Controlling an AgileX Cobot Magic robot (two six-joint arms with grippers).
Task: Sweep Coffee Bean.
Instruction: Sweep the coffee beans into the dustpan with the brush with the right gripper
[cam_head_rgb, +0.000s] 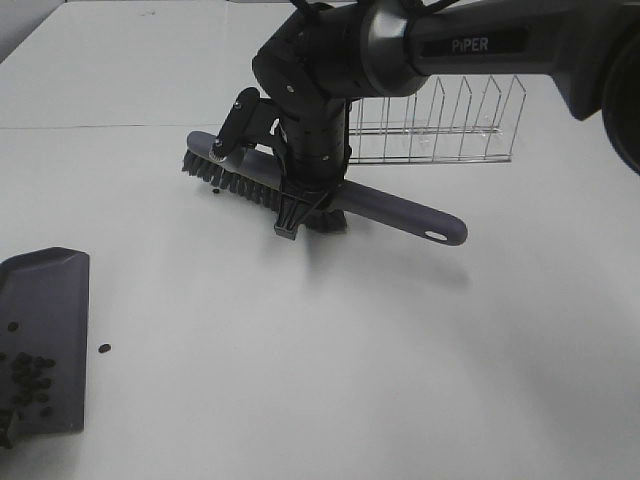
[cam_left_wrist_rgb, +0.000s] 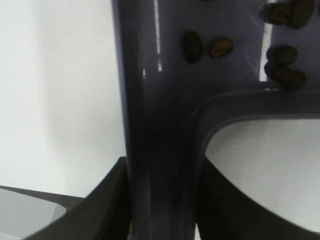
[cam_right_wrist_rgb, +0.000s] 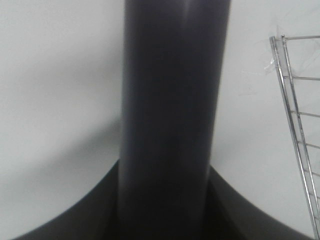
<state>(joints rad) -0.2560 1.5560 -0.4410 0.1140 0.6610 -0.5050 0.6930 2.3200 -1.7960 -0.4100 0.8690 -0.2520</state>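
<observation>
So the white table (cam_head_rgb: 400, 380) takes up pretty much the whole overhead view. The right arm (cam_head_rgb: 470, 40) comes in from the upper right and bends down toward the middle of the far half. Behind it there's a wire rack (cam_head_rgb: 440, 125) standing upright on the table. The brush (cam_head_rgb: 400, 212) lies at a slant in front of the rack, bristles facing down, with the bristle end pointing far-left and the handle end with its little hole pointing near-right. I honestly can't tell if the bristles touch the table. The purple-grey dustpan (cam_head_rgb: 50, 300) sits well apart from it at the near left edge, partly cut off by the frame. The right hand (cam_head_rgb: 300, 205) is clamped on the brush around the middle, one finger on each side of the handle. The left hand (cam_left_wrist_rgb: 162, 210) only shows in its own wrist view, pinching the dustpan's handle bar between its two fingers. Most of the coffee beans (cam_head_rgb: 30, 375) are bunched in the dustpan. One stray bean (cam_head_rgb: 104, 348) sits on the table just beside the pan's right edge. There's also a dark speck (cam_head_rgb: 216, 190) right below the bristles that looks like another bean.
</observation>
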